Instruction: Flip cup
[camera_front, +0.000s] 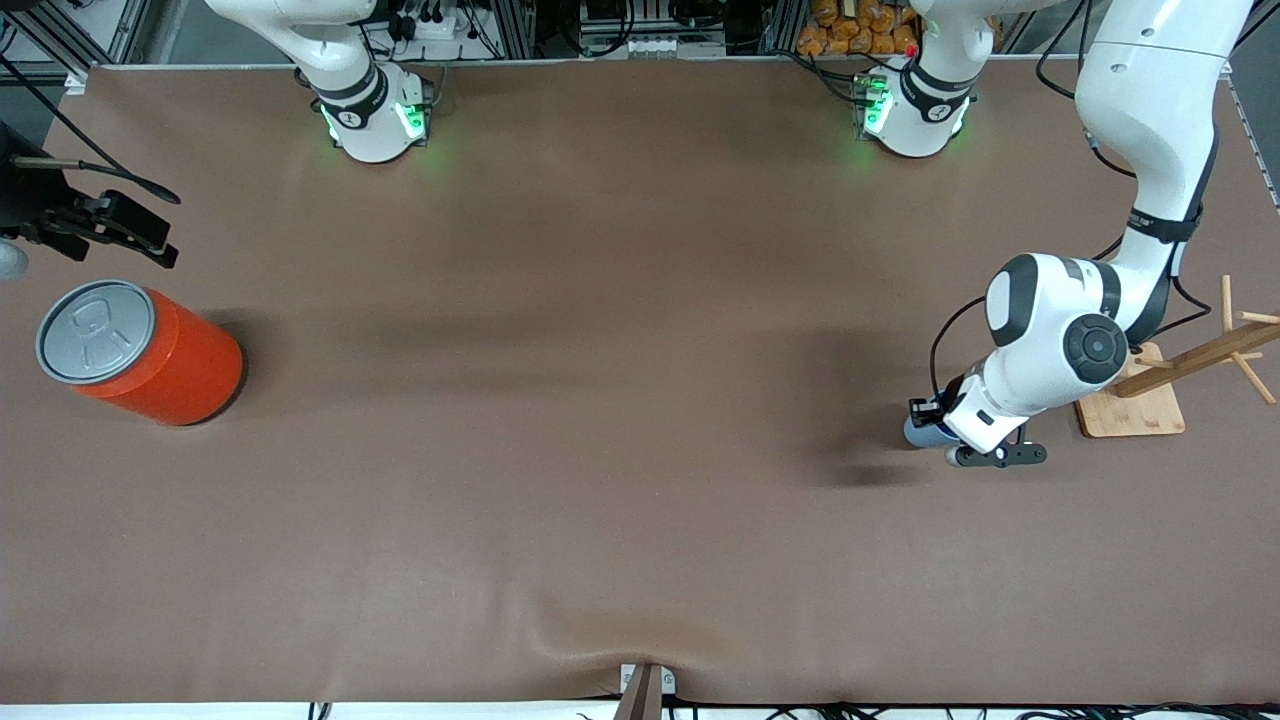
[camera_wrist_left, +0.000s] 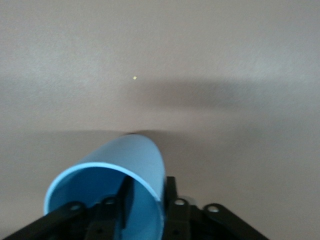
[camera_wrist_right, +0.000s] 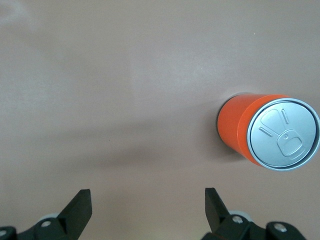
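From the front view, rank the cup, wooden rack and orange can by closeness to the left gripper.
1. The cup: right at the left gripper itself, fingers opening around its wall.
2. The wooden rack: beside it, at the left arm's end of the table.
3. The orange can: at the right arm's end, under the waiting right gripper.

Left end effector (camera_front: 932, 425) low, fingers opening; right end effector (camera_wrist_right: 147, 210) raised, fingers spread.

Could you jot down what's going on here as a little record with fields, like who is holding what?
Left hand: opening around the cup's wall, one finger inside, one outside
Cup: light blue, standing upright on the table beside the wooden rack
Right hand: open, waiting above the table near the orange can
Orange can: upright at the right arm's end
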